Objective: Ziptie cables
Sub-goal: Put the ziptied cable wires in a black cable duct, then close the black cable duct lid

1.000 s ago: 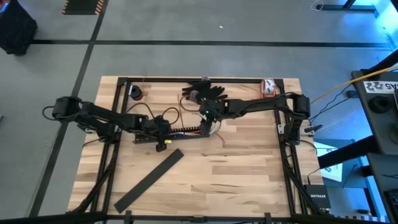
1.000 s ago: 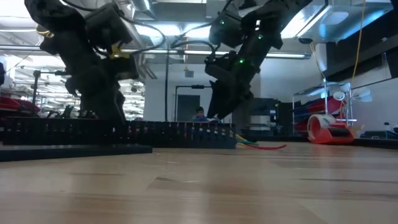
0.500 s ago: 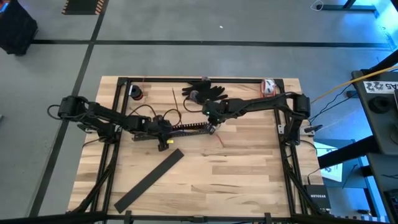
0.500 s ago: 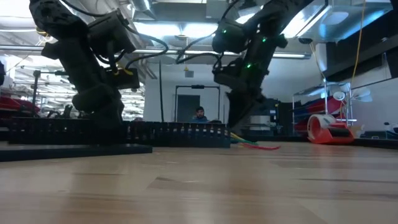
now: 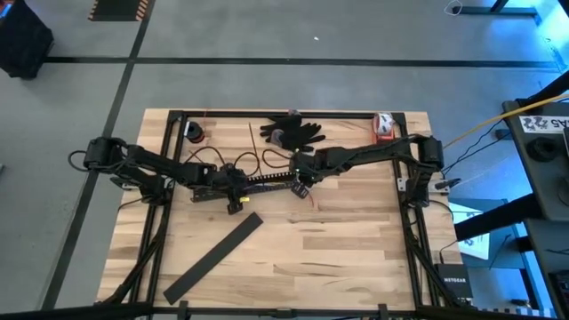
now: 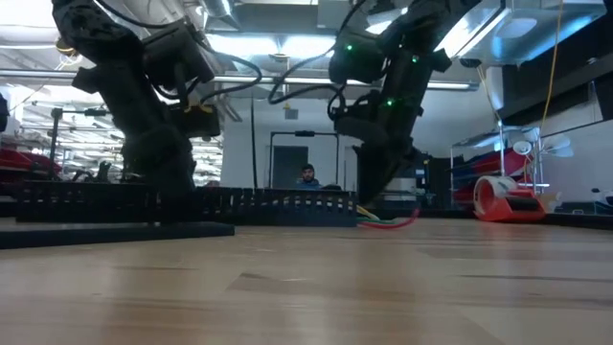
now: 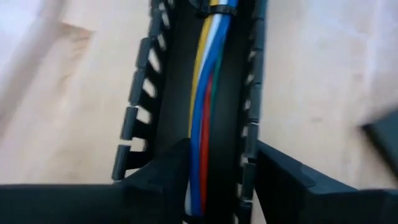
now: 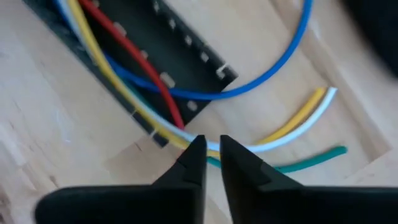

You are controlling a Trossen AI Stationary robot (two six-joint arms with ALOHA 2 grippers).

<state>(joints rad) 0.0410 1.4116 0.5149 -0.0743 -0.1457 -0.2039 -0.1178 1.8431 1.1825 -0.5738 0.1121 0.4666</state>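
The cables (image 7: 202, 93), thin yellow, white, blue, red and green wires, lie along the black comb-slotted bar (image 5: 267, 182). Their ends (image 8: 273, 134) curve out past the bar's right end. A very thin dark ziptie (image 5: 251, 151) stands up from the bar (image 6: 252, 144). A dark band (image 7: 214, 9) crosses the wires. My left gripper (image 7: 221, 180) is open near the bar's middle, with a finger on either side of the wires. My right gripper (image 8: 210, 149) is at the bar's right end, shut on the wires. My left gripper comes at the bar from above; whether its fingers (image 7: 165, 171) touch the bar's walls or the wires I cannot tell. My right gripper pinches the yellow and white wires (image 8: 244, 148) between its fingertips, just past the bar's right end. The fingers point down and lie across the wires. The free ends (image 6: 407, 218) rise a little off the table.
A flat black strip (image 5: 213, 258) lies slanted at the near left. A black glove (image 5: 293, 132), a small dark roll (image 5: 194, 132) and a red-and-white tape roll (image 5: 384, 124) lie along the far edge. Black frame rails (image 5: 404, 204) border the table. A person (image 6: 306, 175) is far behind.
My right gripper has gone down and toward the table's near edge, to the bar's right end. The wire ends there, flat on the table before, now curve up a little. The ziptie still stands straight up.
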